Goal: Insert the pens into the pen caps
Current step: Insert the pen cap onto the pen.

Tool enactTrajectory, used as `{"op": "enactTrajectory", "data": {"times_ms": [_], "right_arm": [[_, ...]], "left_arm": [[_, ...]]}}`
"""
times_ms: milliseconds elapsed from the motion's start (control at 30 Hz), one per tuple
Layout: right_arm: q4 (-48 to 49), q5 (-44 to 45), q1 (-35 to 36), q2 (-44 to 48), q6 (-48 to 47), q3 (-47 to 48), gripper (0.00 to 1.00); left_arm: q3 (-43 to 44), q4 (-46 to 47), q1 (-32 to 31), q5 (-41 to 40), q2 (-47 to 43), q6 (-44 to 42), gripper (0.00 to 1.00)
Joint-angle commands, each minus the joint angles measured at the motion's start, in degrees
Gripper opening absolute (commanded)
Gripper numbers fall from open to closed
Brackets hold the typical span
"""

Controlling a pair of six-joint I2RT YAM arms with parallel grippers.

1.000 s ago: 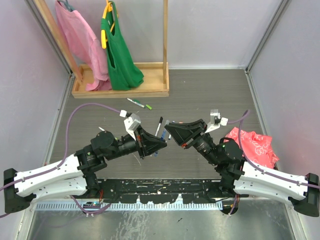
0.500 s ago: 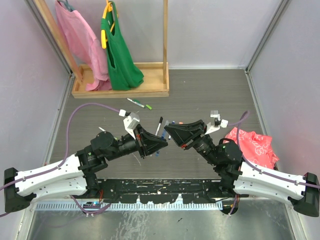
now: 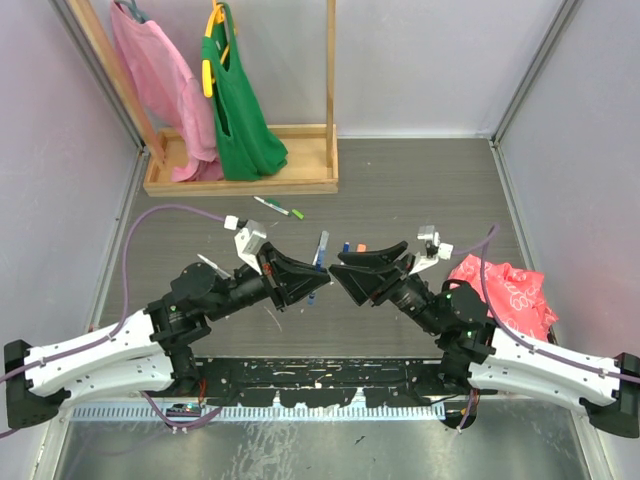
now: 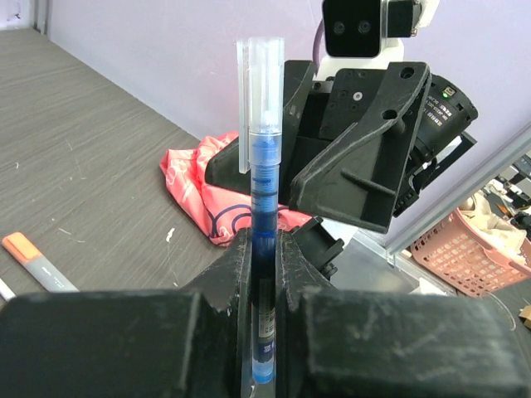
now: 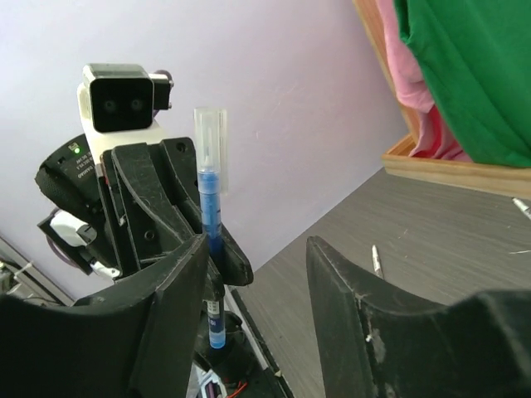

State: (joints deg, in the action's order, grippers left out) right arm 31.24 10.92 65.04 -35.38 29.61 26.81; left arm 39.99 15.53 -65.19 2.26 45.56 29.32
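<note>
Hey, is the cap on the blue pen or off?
On. A clear cap covers the top end of the blue pen, which stands upright between the left gripper's shut jaws.

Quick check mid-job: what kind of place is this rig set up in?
Probably a lab test booth: plain lilac walls on three sides, a wooden clothes rack as a prop, and loose pens on the table.

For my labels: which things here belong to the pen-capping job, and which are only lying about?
Job: blue pen, clear cap on it, green-ended pen, orange-ended pen.
Lying about: red cloth, wooden rack, pink garment, green garment.
</note>
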Motion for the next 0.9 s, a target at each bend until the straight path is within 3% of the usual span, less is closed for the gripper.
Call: {"op": "enactTrajectory", "data": {"times_ms": [0, 267, 400, 600, 867], "right_arm": [[-4.4, 4.2, 0.2, 4.9, -2.4, 3.3, 0.57], [-23.8, 16.9, 0.2, 6.0, -1.2, 12.8, 0.60], [-29.1, 20.4, 0.1, 4.1, 0.5, 16.8, 0.60], [-29.0, 19.9, 0.2, -1.2, 4.6, 20.4, 0.61], [-22.9, 14.2, 0.2, -9.6, 7.8, 23.1, 0.61]], "left_arm": [[3.0, -0.6, 0.1, -1.5, -1.8, -2.7, 0.00], [8.6, -17.6, 0.0, -5.0, -1.9, -6.7, 0.00], [12.3, -26.5, 0.1, -6.2, -1.6, -9.5, 0.00], [14.3, -32.3, 0.1, -6.3, -0.8, -11.0, 0.00], [14.1, -32.4, 0.1, -4.7, 0.4, -10.6, 0.00]]}}
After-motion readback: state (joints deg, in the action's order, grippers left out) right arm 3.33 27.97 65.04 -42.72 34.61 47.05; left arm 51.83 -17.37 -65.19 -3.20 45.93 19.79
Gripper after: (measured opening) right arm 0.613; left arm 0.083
